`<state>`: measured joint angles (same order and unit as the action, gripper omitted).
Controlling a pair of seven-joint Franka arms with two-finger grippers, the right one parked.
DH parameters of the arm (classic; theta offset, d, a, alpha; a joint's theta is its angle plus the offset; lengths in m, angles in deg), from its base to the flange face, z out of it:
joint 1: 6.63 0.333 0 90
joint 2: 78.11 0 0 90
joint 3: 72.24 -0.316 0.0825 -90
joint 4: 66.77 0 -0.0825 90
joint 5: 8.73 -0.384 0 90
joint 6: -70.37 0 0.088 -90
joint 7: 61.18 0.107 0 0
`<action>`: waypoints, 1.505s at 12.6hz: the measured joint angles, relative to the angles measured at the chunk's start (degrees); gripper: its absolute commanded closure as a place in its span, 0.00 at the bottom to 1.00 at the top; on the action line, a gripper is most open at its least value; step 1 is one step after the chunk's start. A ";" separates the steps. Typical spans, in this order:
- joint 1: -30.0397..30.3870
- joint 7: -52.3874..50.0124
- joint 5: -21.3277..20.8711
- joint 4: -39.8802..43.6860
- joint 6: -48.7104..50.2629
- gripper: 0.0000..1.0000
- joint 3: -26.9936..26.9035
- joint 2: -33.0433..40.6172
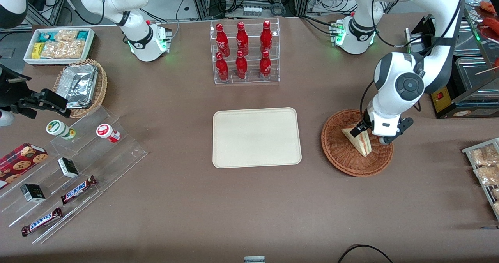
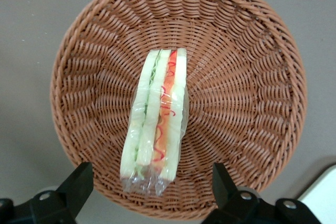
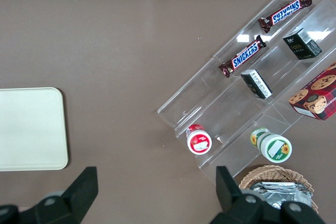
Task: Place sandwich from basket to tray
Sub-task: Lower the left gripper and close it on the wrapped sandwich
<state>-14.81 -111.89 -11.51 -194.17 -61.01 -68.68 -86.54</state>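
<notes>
Going across the front view: the tray (image 1: 257,137) sits bare at mid-frame, and the basket (image 1: 339,148) is at right of centre, beside it. The sandwich (image 1: 360,140) lies in the basket, wrapped in clear film, standing on edge. The gripper (image 2: 149,195) hangs just above it, fingers (image 2: 79,182) spread wide, touching nothing.

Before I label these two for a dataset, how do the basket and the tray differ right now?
The basket is round, reddish-brown woven wicker; the tray is a flat, smooth, cream rectangle with rounded corners. The basket holds the sandwich; the tray holds nothing. The gripper hangs over the basket, jaws open astride the sandwich; nothing is over the tray. Both rest on the brown table, side by side.
</notes>
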 measured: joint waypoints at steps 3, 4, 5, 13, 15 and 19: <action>0.00 -0.06 0.00 0.00 -0.88 0.00 0.00 -1.99; 0.00 -0.06 0.00 -0.01 -1.62 0.00 0.00 -2.58; 0.01 -0.06 0.00 -0.01 -1.85 0.00 0.00 -3.16; 0.09 0.00 0.00 0.04 -2.00 0.93 -0.05 -4.53; 0.09 0.14 0.00 0.41 -1.87 0.93 -0.05 -4.19; 0.05 2.07 -0.01 5.39 8.39 0.94 0.27 -2.21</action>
<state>-14.76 -109.82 -11.52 -188.78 -52.62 -68.41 -88.74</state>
